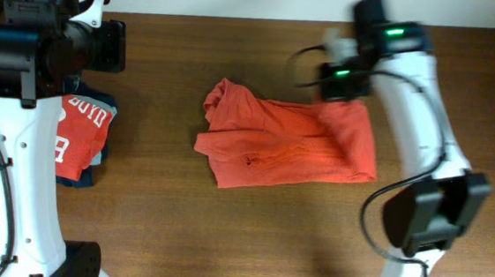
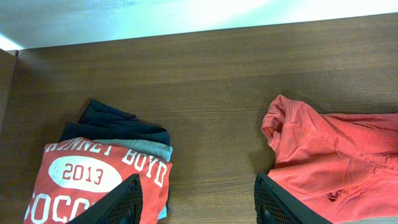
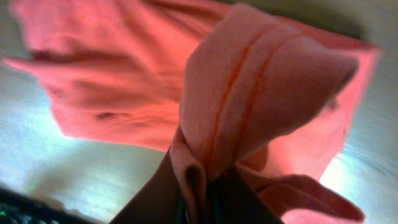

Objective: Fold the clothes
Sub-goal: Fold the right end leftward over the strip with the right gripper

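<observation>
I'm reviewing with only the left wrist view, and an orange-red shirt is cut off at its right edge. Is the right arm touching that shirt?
Observer: Yes. The right gripper is shut on a bunched fold of the orange-red T-shirt.
Operator: Which part of it?
Observer: Overhead, it's the far corner at the end away from the folded pile. The rest lies rumpled on the table.
</observation>
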Robot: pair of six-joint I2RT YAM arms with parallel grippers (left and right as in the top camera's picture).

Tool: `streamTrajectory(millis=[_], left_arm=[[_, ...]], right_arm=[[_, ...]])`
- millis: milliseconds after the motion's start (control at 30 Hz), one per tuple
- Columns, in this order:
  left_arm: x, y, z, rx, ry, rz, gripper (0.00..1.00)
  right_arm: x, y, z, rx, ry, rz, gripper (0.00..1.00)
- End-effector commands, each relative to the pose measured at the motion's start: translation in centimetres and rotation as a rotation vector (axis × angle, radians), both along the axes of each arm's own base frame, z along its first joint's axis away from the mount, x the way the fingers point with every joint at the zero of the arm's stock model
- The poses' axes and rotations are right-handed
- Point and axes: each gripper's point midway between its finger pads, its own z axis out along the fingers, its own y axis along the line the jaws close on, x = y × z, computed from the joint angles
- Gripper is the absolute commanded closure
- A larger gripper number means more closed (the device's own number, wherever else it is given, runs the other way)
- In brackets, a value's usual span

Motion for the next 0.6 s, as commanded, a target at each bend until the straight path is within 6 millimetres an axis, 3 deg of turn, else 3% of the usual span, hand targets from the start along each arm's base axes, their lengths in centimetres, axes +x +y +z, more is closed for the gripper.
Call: streamTrajectory(millis=[0,233,400,467,500,567], left_arm=[[-0.5,0.4,1.0,0.015,-0.025,0.004,0.43],[-0.5,0.4,0.9,0.015,-0.021,0.004,0.43],[-0.7,0.4,0.7,0.015,-0.012,0.003,0.43],[-0.8,0.4,0.7,0.015,-0.009,0.003,0.43],[-0.8,0.4,0.6,0.015,-0.007,0.003,0.43],[-0.9,0.4,0.6,0.016,-0.003,0.003,0.43]], right_arm=[[-1.0,7.0,-2.5,-0.035,0.016,0.058,0.96],[-2.6,16.1,-6.0,-0.007,0.009,0.156,0.96],[-2.6,19.0,-8.0,0.012,-0.004,0.171,0.95],[-1.8,19.2,-8.4,0.006,-0.031,0.167,0.57],[-1.5,19.3,-8.4,0.008,-0.044,0.164,0.48],[-1.2,19.6,-7.8,0.044,-0.050,0.175,0.45]])
